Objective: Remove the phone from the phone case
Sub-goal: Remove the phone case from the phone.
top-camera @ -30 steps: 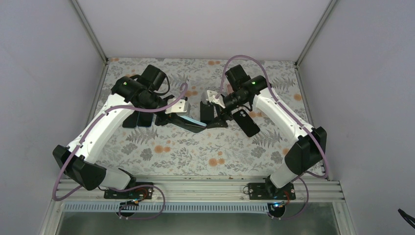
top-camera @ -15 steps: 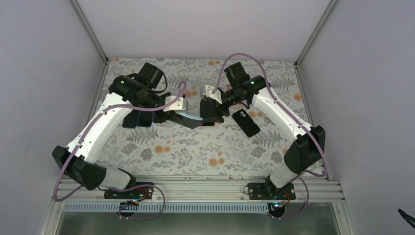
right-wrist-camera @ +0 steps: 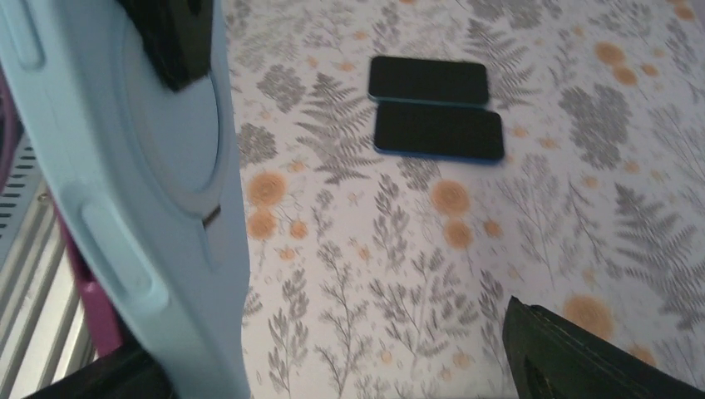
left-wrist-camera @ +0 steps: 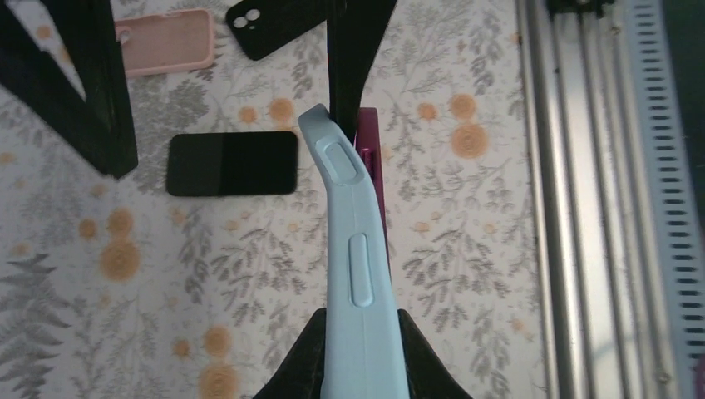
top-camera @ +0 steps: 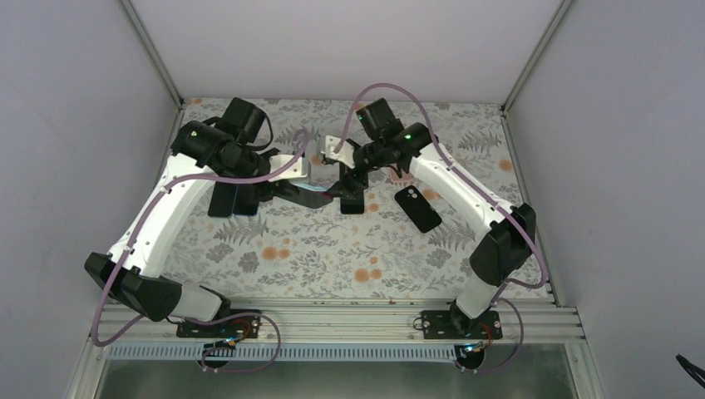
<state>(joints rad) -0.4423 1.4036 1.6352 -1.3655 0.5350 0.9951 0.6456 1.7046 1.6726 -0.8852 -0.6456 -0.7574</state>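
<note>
From above, we see our left tool (top-camera: 309, 191) and right tool (top-camera: 347, 183) meet over the table (top-camera: 332, 258). Our left wrist view shows the left tool clamped on the blue phone case (left-wrist-camera: 357, 274), with the purple phone (left-wrist-camera: 371, 150) peeking out. Our right wrist view shows the right tool spread apart.

left arm (top-camera: 162, 224) and right arm (top-camera: 453, 187) in white shells, black joints, looping mauve cables (top-camera: 384, 86), green leds (top-camera: 408, 137), fingers (left-wrist-camera: 295, 370) apparently black

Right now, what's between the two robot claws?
The blue case, a magenta phone peeking out: the left end effector clamps one end, a right end effector finger meets the other. Clearest in the left wrist view.
</note>
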